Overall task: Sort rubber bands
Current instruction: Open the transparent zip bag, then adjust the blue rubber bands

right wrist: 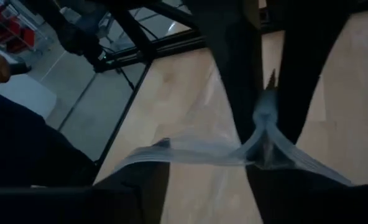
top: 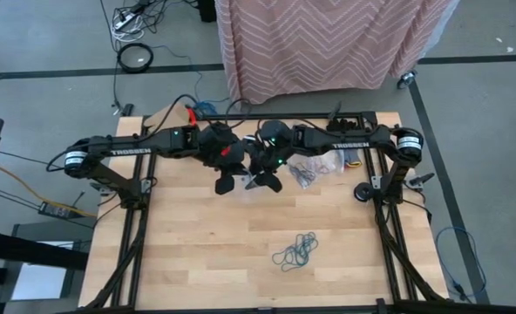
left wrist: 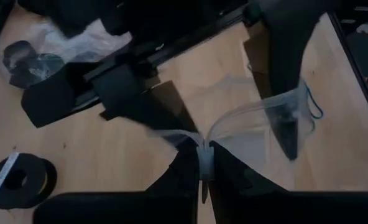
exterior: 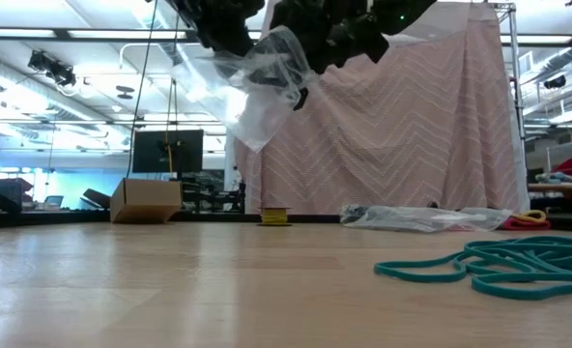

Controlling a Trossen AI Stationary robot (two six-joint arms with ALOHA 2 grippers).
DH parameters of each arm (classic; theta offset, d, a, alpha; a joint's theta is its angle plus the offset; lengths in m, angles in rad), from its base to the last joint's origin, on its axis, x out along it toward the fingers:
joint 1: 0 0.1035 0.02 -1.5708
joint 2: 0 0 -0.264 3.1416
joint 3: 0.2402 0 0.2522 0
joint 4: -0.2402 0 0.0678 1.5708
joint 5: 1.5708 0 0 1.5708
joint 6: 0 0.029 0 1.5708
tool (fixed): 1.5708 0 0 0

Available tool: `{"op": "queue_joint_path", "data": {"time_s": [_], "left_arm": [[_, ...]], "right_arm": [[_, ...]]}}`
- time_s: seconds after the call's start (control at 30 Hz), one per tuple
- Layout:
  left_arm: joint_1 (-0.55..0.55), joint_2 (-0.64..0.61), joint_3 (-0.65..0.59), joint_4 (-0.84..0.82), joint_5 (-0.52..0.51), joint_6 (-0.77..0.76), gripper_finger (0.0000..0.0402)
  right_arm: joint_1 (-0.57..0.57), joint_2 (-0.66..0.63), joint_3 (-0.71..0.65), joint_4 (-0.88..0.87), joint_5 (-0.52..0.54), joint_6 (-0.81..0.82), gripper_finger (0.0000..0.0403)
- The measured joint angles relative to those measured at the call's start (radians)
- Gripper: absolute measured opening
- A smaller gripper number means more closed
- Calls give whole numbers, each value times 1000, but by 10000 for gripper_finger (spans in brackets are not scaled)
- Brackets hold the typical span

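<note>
Above the far middle of the tabletop [top: 197, 227], the left gripper [left wrist: 204, 167] is pinching one lip of a clear plastic bag [exterior: 267, 82], its fingers narrow with the film pressed flat between them. The bag is hanging in the air between the two arms, slack and crumpled. Just beside it, the right gripper [top: 265, 179] is standing at the bag's other side; its wrist view shows film stretched across its fingers, but whether they are clamping or releasing cannot be told.

The step in hand looks like opening the bag's mouth. To do it well, the left grip should be holding only a single layer, while the right is taking the opposite layer close to the rim and pulling outward gently, so the thin film is parting rather than slipping or tearing.

The teal rubber bands [top: 295, 250] are lying in a loose tangle toward the near right of the tabletop, well apart from both grippers. More bags [top: 315, 167] are lying at the far right.
</note>
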State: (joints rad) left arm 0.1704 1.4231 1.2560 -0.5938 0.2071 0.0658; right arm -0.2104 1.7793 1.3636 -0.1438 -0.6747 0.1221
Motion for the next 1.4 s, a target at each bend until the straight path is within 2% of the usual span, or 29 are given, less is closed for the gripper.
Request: {"op": "queue_joint_path", "data": {"time_s": [0.17,0.43,0.73,0.93,1.2,1.3,1.4], "left_arm": [[0,14,-2,75,24,-19,23],[0,0,-2,-37,13,-29,23],[0,-4,-2,-105,0,-18,23],[0,-4,-2,-180,-16,13,23],[0,-4,-2,-212,-20,34,23],[0,-4,-2,-212,-23,35,23],[0,-7,-2,-212,-24,35,23]], "right_arm": [[-4,3,2,20,66,80,232],[-49,-35,2,-133,98,75,228],[-60,-157,3,-181,170,52,227],[-57,-277,3,-313,264,25,227],[46,-393,-28,-608,400,6,227],[120,-417,-125,-615,444,45,227],[205,-436,-276,-534,470,134,227]]}}
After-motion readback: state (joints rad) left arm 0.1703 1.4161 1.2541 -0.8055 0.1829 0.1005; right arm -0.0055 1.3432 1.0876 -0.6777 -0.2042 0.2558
